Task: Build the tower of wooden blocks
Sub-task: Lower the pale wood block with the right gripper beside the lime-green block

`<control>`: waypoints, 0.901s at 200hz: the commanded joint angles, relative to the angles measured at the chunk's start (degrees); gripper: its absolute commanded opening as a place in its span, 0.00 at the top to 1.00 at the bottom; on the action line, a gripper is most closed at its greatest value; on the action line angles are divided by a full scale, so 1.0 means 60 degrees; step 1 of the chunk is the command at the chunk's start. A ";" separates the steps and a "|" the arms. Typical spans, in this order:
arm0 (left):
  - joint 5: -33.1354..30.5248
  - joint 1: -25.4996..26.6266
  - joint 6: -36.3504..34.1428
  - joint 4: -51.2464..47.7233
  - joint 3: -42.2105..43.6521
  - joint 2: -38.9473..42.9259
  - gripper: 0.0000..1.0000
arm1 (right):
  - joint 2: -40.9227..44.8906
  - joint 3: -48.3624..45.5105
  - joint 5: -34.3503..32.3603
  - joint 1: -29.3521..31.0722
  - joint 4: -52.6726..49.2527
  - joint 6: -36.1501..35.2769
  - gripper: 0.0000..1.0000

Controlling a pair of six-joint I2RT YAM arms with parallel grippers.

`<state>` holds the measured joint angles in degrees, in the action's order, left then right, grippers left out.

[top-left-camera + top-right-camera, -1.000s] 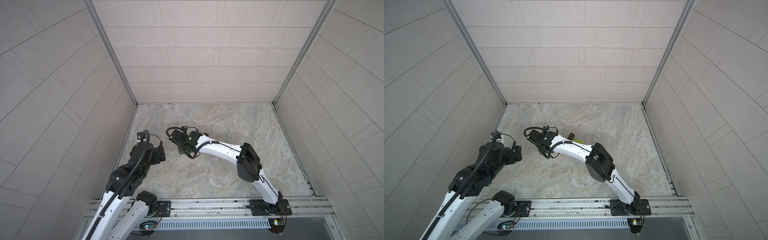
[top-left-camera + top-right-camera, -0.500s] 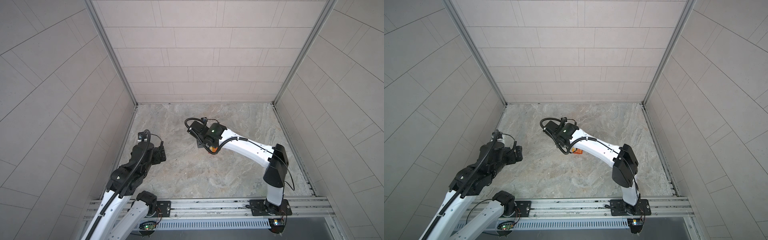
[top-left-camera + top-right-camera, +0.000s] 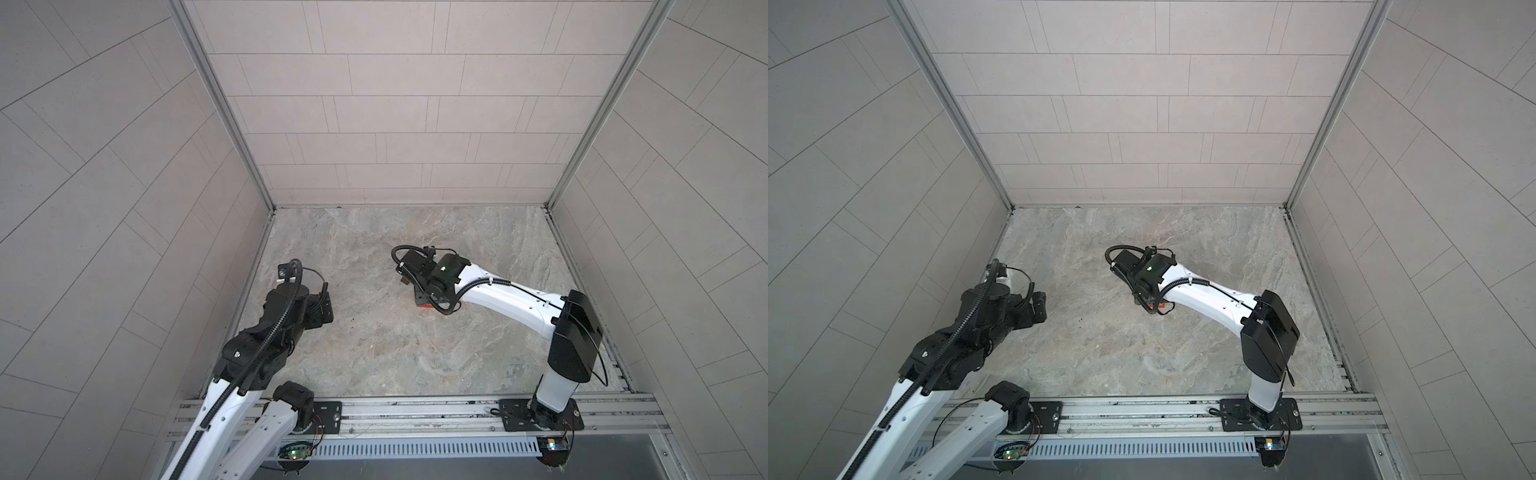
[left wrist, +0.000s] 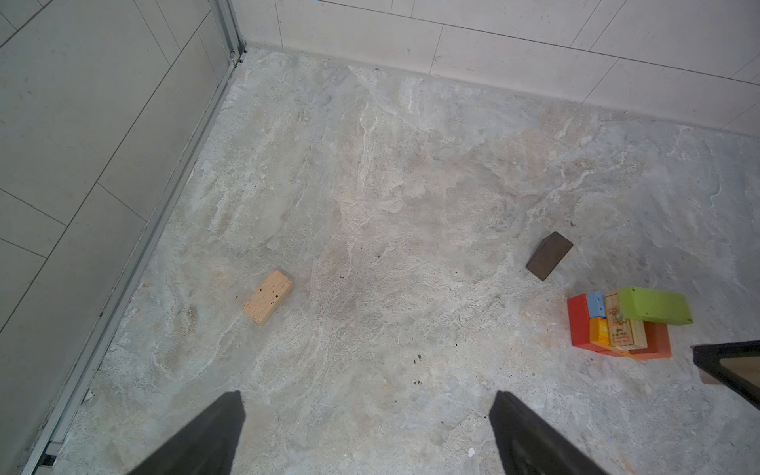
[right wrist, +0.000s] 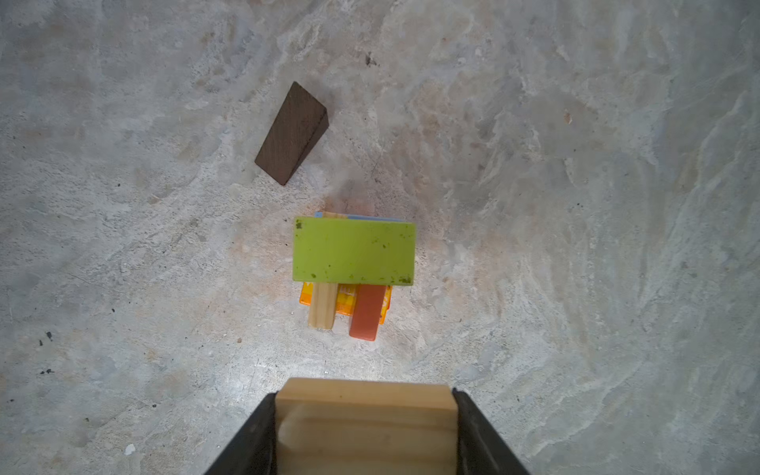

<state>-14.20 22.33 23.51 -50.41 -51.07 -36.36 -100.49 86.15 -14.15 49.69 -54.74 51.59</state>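
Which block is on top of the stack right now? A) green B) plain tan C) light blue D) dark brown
A: the green block lies flat across the top of the stack. The dark brown block lies on the floor beside it, and the right gripper is closed on a tan block short of the stack.

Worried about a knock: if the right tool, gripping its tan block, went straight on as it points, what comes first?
Probably the bare floor just short of the tower; depth is unclear.
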 commanded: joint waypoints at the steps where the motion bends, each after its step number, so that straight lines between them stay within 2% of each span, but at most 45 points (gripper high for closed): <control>1: -0.0035 0.0058 -0.0060 0.0043 0.0062 0.0086 0.00 | 0.0163 -0.0216 0.0144 -0.0112 0.0244 0.0392 0.44; 180: -0.0103 0.0132 -0.0053 0.0043 0.0080 0.0099 0.00 | -0.0353 -0.0558 0.0888 -0.0634 0.1151 0.0550 0.45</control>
<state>-14.22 22.92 23.51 -50.39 -51.07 -35.94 -102.06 83.44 -8.60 46.54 -47.99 53.21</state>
